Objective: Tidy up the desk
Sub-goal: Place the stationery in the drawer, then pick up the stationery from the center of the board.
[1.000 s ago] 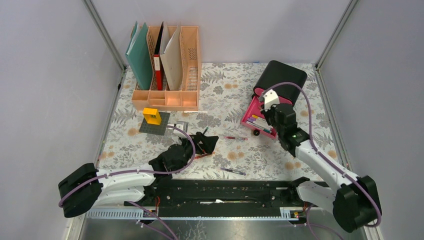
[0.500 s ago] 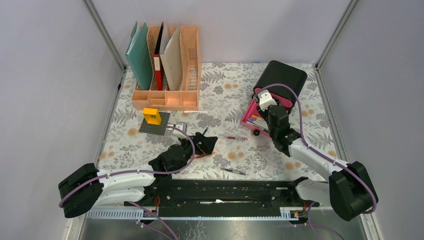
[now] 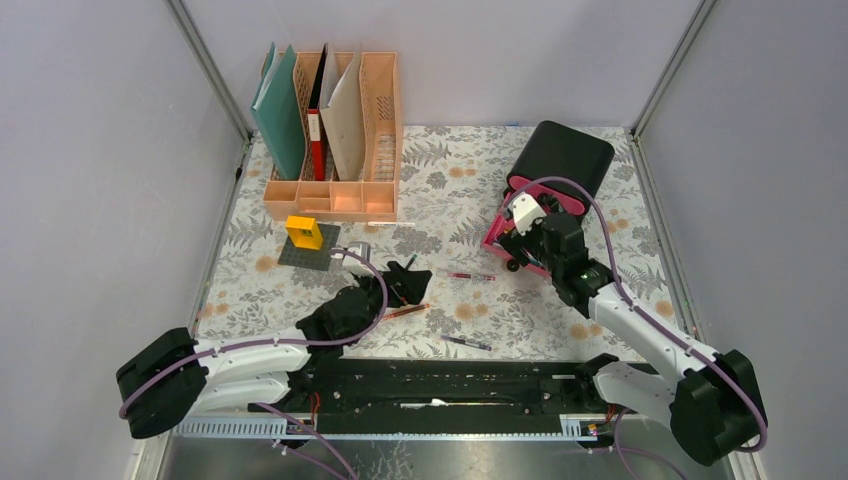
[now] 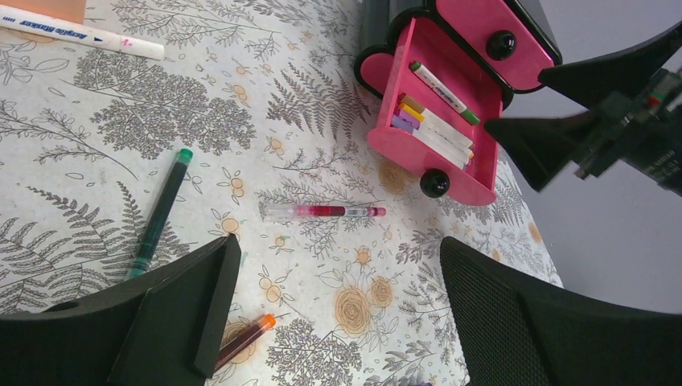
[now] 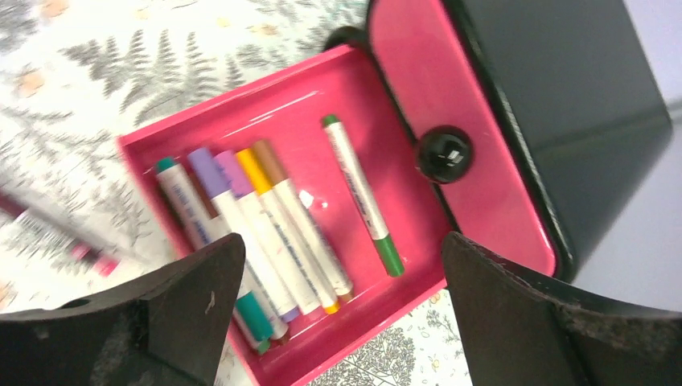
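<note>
Worktop (image 3: 450, 190), partly tidied, between grey walls (image 3: 100, 150): markers (image 5: 265, 217) in pink drawer (image 5: 265, 104); pens (image 4: 159, 211) lying loose; right claw (image 5: 342, 245) spread, empty, above drawer; left claw (image 4: 338, 245) spread, empty, above red pen (image 4: 322, 211).

White-shelled arms (image 3: 640, 330) with black joints, looping purple cables (image 3: 560, 180), black right claw (image 5: 339, 241).
</note>
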Controlling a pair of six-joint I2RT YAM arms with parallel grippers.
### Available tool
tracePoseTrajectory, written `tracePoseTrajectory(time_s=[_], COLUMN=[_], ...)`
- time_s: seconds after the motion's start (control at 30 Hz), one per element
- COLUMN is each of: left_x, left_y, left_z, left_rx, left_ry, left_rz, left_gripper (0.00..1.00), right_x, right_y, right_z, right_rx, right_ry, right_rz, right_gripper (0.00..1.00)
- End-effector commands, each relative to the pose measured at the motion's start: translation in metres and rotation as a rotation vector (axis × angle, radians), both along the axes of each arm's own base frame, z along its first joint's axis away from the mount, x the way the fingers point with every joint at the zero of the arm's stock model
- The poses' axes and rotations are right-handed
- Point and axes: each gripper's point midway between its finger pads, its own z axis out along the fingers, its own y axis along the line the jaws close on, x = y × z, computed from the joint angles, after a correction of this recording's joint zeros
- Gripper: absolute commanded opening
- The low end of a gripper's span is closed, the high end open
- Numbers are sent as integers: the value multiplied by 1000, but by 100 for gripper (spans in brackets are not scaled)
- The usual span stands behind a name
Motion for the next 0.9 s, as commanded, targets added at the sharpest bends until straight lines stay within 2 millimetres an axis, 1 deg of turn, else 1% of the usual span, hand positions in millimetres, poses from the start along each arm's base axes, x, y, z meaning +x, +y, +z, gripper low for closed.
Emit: tracePoseTrajectory(time_s=[0.0,0.07,0.17,0.27,0.3,0.33,0.47,0.6,0.67,0.7,0.77,0.83,0.87], left_x=[4,6,14,26,29,37,59,81,92,97,109,121,130], left_y=[2,2,5,10,9,10,17,25,30,32,32,31,28], left_z=[4,3,-2,-8,-10,-8,-27,-47,-56,-65,-74,-81,-80], left_rx=[-25,-20,-7,15,24,26,93,171,230,272,327,369,375], left_ry=[15,25,64,117,135,154,290,422,475,507,550,574,576], left_rz=[17,23,57,108,113,132,225,365,434,462,498,515,520], left_gripper=[99,99,99,99,99,99,99,99,96,94,89,81,77], right_x=[-30,-37,-41,-43,-42,-42,-43,-43,-44,-44,-44,-45,-45], right_y=[32,36,38,38,38,38,38,38,38,38,38,37,37], right_z=[2,1,2,0,0,0,1,3,4,4,6,7,8], right_rx=[-26,-28,-30,-33,-34,-33,-34,-33,-33,-32,-30,-29,-29], right_ry=[125,141,150,163,164,166,161,155,151,149,141,137,136], right_rz=[276,323,347,351,351,351,354,354,354,355,355,357,357], right_gripper=[100,100,100,100,100,100,100,100,100,100,100,100,100])
